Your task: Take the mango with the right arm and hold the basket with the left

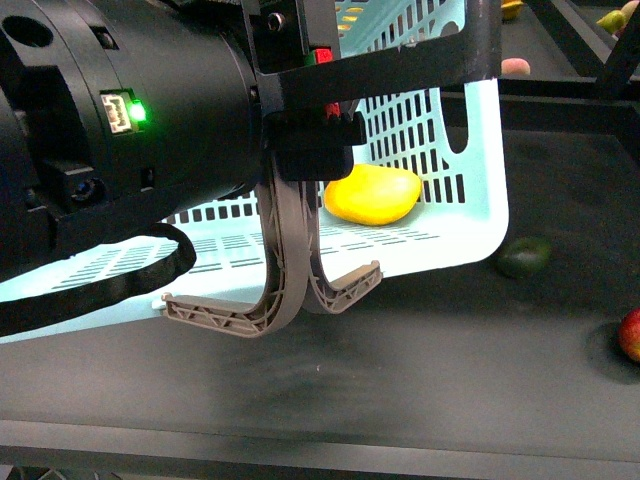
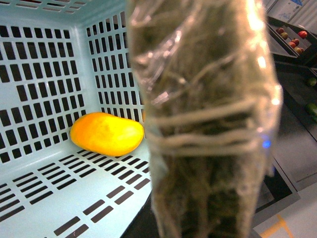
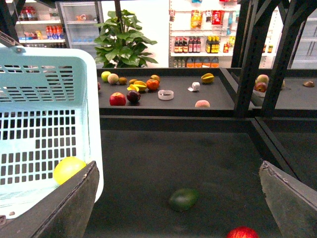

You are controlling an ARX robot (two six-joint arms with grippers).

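Dark shelf surface, one pale blue basket holding one mango, long axis running nine to three o'clock, one green fruit and one red apple outside, my left gripper closed around basket's handle, my right gripper's fingers parted, empty.

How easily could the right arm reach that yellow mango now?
Fairly easily. The mango lies inside the basket, whose open side faces the open right gripper.
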